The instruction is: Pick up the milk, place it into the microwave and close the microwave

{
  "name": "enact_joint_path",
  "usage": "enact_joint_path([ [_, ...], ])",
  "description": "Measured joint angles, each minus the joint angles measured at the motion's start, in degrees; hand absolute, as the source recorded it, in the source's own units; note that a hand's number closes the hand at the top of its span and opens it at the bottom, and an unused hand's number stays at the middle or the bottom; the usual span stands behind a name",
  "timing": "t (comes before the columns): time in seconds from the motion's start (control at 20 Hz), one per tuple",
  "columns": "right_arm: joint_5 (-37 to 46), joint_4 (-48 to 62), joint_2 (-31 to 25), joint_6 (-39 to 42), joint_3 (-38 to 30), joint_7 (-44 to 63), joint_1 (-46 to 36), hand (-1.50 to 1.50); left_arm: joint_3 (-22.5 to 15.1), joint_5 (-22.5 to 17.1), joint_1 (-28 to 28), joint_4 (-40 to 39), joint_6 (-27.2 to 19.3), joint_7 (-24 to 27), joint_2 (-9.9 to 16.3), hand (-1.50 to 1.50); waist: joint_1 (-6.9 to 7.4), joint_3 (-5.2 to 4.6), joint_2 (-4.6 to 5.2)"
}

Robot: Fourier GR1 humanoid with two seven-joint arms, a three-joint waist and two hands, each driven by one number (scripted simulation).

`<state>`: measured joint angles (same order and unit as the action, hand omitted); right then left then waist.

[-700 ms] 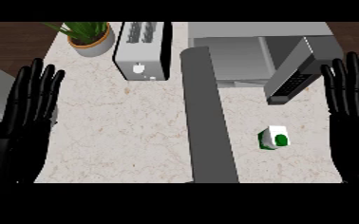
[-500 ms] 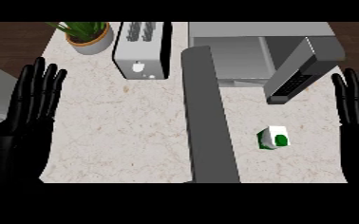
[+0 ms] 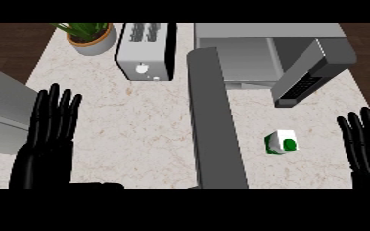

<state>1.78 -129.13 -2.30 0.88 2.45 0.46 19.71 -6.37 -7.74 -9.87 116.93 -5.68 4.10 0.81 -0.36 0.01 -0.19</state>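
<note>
White with a green cap and green print, the milk [image 3: 281,142] is a small carton standing on the speckled counter [image 3: 145,122], near and right, in front of the open microwave [image 3: 253,58] and just right of its swung-out door [image 3: 213,127]. I judge it light, stiff enough in card but liable to dent, and smooth-sided, so I would take it across two flat opposite sides, below the cap. My right hand [image 3: 357,139] shows at the right edge, fingers straight and holding nothing, near the carton but apart from it. My left hand [image 3: 51,127] rests open at the near left, fingers up.
</note>
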Motion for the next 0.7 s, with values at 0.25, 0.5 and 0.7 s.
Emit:
enact_joint_path([
  [0.25,-0.35,0.92,0.83,0.92,0.22,-3.51,5.35,-1.50,-5.03,-0.06,-6.83,0.34,-0.94,5.22,-0.55,-1.50,0.19,-0.01,0.05],
  [0.5,0.00,5.89,1.61,0.78,-0.02,-8.37,6.90,-1.50,-5.74,-0.68,-11.92,1.15,0.85,8.81,0.04,-1.50,0.35,0.00,0.08],
  [0.7,-0.91,11.00,1.81,1.28,-0.62,-12.55,7.73,-1.50,-7.91,-1.04,-16.73,2.01,1.85,12.21,0.25,-1.50,0.50,-0.01,0.07],
])
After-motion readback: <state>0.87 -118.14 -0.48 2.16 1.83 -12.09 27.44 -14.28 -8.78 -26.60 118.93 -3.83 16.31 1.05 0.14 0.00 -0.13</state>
